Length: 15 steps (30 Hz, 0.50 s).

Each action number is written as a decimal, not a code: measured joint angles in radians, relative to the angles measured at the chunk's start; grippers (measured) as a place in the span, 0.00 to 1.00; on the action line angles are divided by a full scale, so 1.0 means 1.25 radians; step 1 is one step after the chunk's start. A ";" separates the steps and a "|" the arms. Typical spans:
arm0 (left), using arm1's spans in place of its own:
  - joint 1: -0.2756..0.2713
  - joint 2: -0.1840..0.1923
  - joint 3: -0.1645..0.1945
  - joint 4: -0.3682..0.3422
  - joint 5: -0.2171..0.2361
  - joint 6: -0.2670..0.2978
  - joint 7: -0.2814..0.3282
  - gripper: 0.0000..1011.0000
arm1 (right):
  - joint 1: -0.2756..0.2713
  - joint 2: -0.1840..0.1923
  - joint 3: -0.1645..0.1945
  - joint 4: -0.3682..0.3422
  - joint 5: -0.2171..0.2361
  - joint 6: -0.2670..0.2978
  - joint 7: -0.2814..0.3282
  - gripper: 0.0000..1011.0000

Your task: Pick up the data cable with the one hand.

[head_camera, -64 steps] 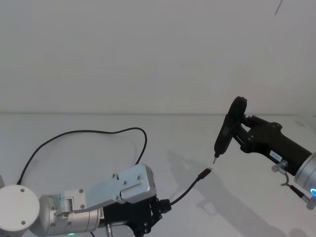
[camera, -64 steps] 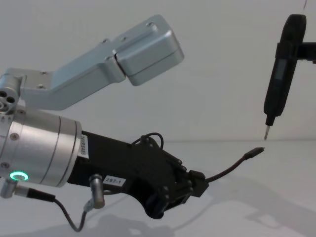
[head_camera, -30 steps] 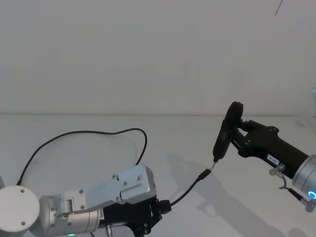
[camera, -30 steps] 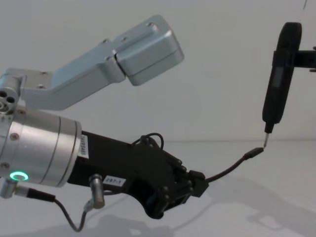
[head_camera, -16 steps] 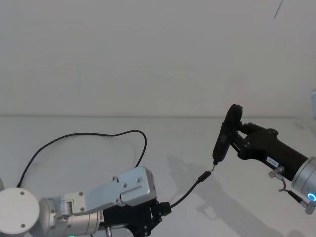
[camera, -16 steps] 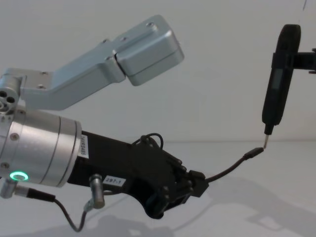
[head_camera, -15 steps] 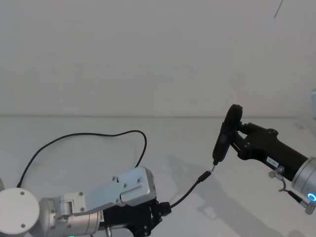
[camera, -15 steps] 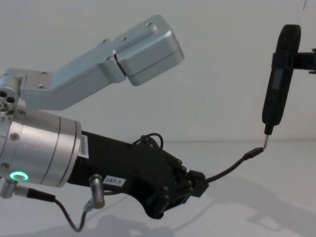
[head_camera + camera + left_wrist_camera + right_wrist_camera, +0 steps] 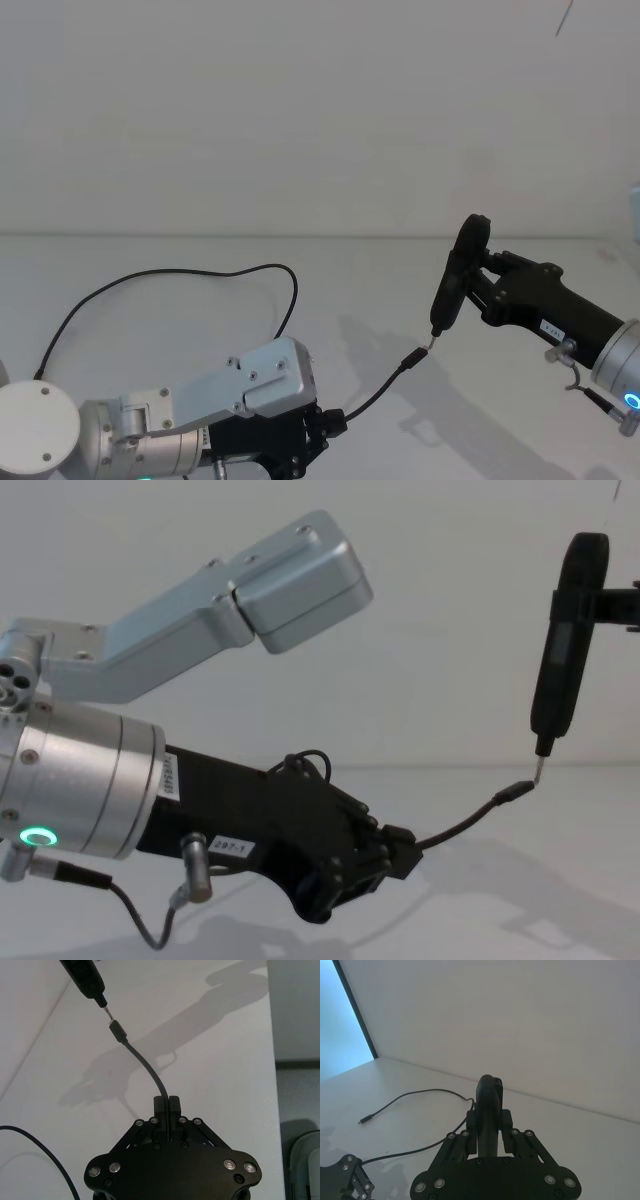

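Note:
The data cable is a thin black cord, and my left gripper is shut on it near the table's front. From the left gripper's fingers it arcs up to a small dark plug held in the air. The rest of the cord loops back over the white table. My right gripper is shut on a slim black pen-shaped tool. The tool's metal tip stands just above the plug, touching it or nearly so.
A plain wall rises behind the white table. The left arm's silver link juts up over its wrist. The table's edge and grey floor show in the left wrist view. A pale blue patch sits at the right edge.
Over two seconds my right gripper carried the tool down and left until its tip met the plug. In the last half second it barely shifted. The left gripper kept its hold.

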 joint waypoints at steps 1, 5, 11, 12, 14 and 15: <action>0.000 0.000 0.000 0.000 0.000 0.000 0.000 0.05 | 0.000 0.001 0.000 0.000 0.001 0.000 0.000 0.28; 0.000 0.000 0.000 0.000 0.000 0.000 0.000 0.05 | 0.000 0.003 -0.001 -0.001 0.004 -0.001 0.000 0.28; 0.000 0.000 0.000 0.000 0.000 0.000 0.000 0.05 | 0.000 0.008 -0.004 -0.001 0.008 -0.006 -0.001 0.28; 0.000 0.000 0.000 0.000 0.000 0.000 0.000 0.05 | 0.000 0.008 -0.004 -0.001 0.009 -0.006 -0.001 0.28; 0.000 0.000 0.000 0.000 0.000 0.000 0.000 0.05 | 0.000 0.009 -0.004 -0.001 0.010 -0.007 -0.001 0.28; 0.000 0.000 0.000 0.000 0.000 0.000 0.000 0.05 | 0.000 0.010 -0.005 -0.001 0.010 -0.007 -0.001 0.28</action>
